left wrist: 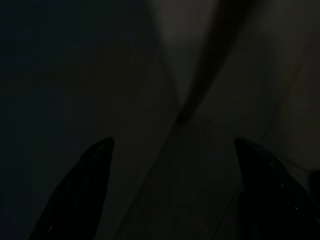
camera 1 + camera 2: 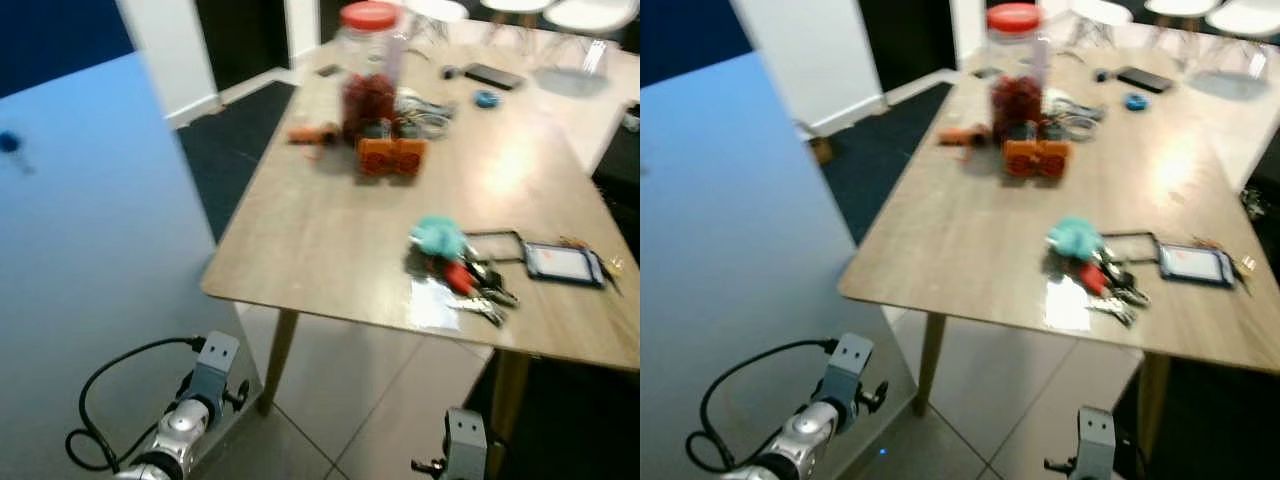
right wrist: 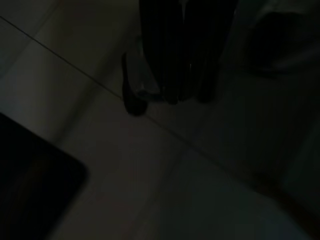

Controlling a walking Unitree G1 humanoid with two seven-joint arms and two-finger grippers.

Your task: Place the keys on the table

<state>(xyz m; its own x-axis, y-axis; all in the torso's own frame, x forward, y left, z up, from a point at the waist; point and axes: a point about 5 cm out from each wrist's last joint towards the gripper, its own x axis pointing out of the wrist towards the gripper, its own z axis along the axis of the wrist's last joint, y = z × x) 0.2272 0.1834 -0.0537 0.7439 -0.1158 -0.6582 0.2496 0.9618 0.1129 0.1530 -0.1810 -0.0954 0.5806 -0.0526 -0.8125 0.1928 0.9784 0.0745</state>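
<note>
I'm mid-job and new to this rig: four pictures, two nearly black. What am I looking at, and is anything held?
The two bright pictures come from the humanoid's head camera, looking down at a wooden table. On it lie the keys with a teal fob, a framed card, a red-lidded jar and an orange toy. The left arm and right arm hang low beside the table. The dark pictures are wrist cameras aimed at the floor. The left gripper is open and empty; the right gripper's state is unclear.
</note>
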